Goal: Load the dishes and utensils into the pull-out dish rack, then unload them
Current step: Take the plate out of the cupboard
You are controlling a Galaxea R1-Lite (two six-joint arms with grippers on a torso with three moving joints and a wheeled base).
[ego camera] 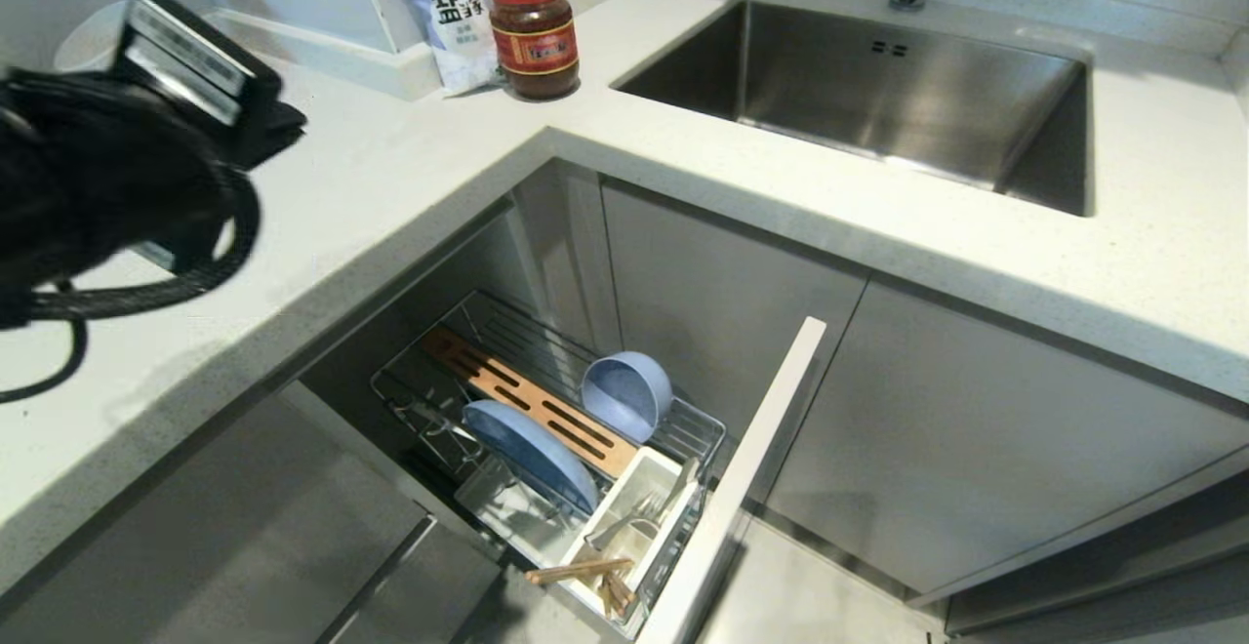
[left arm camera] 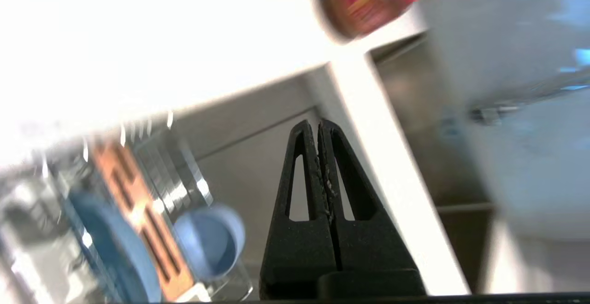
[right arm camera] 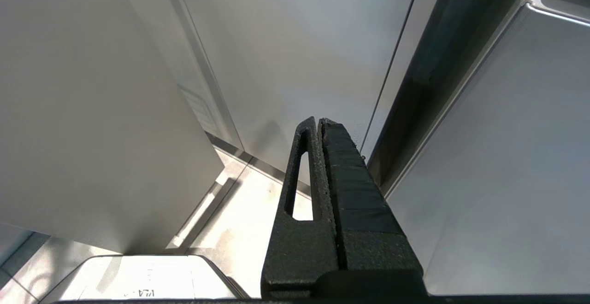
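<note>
Left gripper closed, empty, raised well above loaded pull-out dish rack

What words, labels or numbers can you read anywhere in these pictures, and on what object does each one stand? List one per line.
"盐": large dark character on the white bag standing on the counter beside the jar; the smaller print under it is too small to read.
Red and yellow label on the red-lidded jar: print too small to read.
White surface in the right wrist view: faint marks, unreadable.

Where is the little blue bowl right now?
In the head view, the little blue bowl sits tipped on its side in the pull-out dish rack, just right of the wooden strip.
</note>
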